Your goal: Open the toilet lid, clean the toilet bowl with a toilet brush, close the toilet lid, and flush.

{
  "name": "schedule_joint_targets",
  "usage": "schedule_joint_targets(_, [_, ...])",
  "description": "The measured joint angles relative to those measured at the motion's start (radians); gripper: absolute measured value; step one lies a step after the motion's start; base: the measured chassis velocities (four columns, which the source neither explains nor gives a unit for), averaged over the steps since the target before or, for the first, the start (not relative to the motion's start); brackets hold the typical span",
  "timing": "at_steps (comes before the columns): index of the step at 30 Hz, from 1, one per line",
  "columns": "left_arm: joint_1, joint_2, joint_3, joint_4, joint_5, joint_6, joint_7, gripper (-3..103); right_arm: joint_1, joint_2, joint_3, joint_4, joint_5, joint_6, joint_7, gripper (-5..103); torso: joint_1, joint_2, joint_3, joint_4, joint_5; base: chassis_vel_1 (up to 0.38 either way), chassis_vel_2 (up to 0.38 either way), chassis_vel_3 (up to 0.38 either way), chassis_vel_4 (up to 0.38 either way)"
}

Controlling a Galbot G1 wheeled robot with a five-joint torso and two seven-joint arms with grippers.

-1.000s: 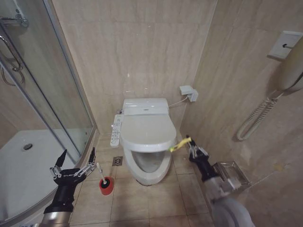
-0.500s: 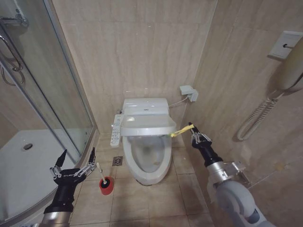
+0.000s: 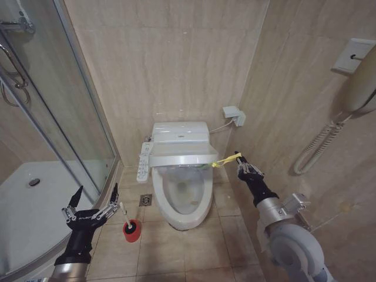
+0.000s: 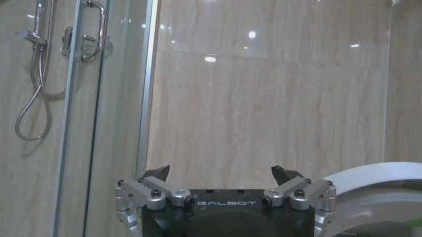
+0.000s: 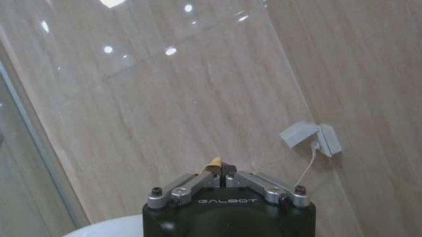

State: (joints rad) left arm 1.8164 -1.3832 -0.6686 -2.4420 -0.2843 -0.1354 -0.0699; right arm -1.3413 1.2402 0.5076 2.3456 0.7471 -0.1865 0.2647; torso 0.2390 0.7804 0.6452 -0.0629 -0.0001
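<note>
Opening step: right gripper [image 3: 237, 157] clamped on tag [image 3: 221, 162], lid [image 3: 182, 157] half-raised above bowl [image 3: 183, 202]; next, tip lid back. Left gripper [image 3: 94, 202] spread beside brush [image 3: 129, 224].

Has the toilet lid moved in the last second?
Yes. The glossy white oval toilet lid has swung up toward the tank, away from the bowl rim, pulled by the right hand.

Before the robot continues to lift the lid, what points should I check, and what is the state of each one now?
1. Right end effector grips the yellow loop tag: ok, fingers shut on it.
2. Toilet lid fully open: not ok, only partly raised, still over the toilet bowl.
3. Tag firmly attached to the lid: cannot tell.
4. Left end effector free for the brush: ok, open, holding nothing.
5. Toilet brush within reach: ok, standing in its red holder beside the left end effector.
</note>
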Motion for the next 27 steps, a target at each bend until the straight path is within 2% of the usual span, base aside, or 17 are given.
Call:
schedule_joint_targets(7, [0.000,0.000,0.000,0.000,0.000,0.000,0.000,100,0.024,0.008,-0.004,-0.035,-0.004,0.031,-0.008,1,0.000,0.000,0.000,0.0000,0.0001,0.000,0.000,0.000,0.000])
schedule_joint_targets(17, [0.000,0.000,0.000,0.000,0.000,0.000,0.000,100,0.146,0.007,-0.004,-0.134,0.006,0.052,-0.020,1,0.000,0.000,0.000,0.0002,0.0001,0.000,0.000,0.000,0.000])
schedule_joint_targets(27, [0.000,0.000,0.000,0.000,0.000,0.000,0.000,100,0.269,0.053,-0.017,-0.242,0.008,0.062,-0.010,1,0.000,0.000,0.000,0.0001,0.0001,0.000,0.000,0.000,0.000])
